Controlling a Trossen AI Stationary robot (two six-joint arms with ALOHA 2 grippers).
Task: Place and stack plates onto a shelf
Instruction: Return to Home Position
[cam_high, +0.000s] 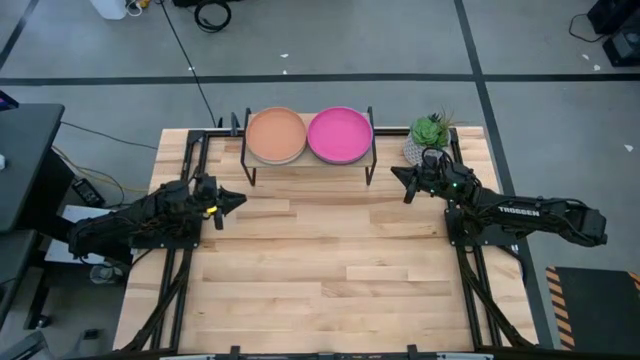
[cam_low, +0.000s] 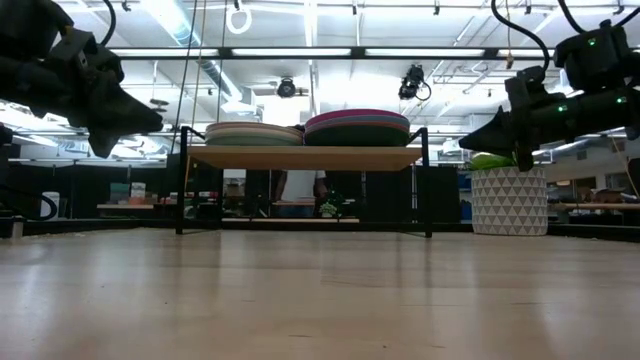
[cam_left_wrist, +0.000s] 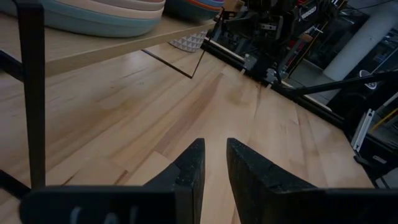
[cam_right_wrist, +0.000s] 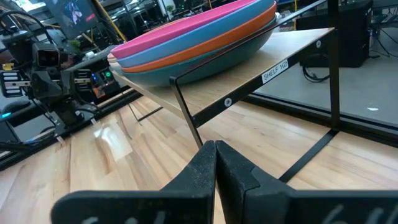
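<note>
The shelf (cam_high: 308, 161) (cam_low: 305, 157) stands on thin black legs at the table's far edge. It carries two plate stacks. The left stack (cam_high: 275, 135) (cam_low: 253, 133) has a tan plate on top. The right stack (cam_high: 340, 135) (cam_low: 357, 127) has a magenta plate on top, with blue, orange and teal plates (cam_right_wrist: 205, 46) beneath. My left gripper (cam_high: 235, 199) (cam_left_wrist: 214, 155) hovers near the shelf's left legs, empty, with a narrow gap between its fingers. My right gripper (cam_high: 397, 175) (cam_right_wrist: 216, 149) hovers by the shelf's right legs, shut and empty.
A potted plant in a white patterned pot (cam_high: 430, 135) (cam_low: 508, 195) stands at the far right corner, just behind my right arm. Black frame rails run along the table's left and right sides. Bare slatted wood (cam_high: 320, 270) lies between the arms and the near edge.
</note>
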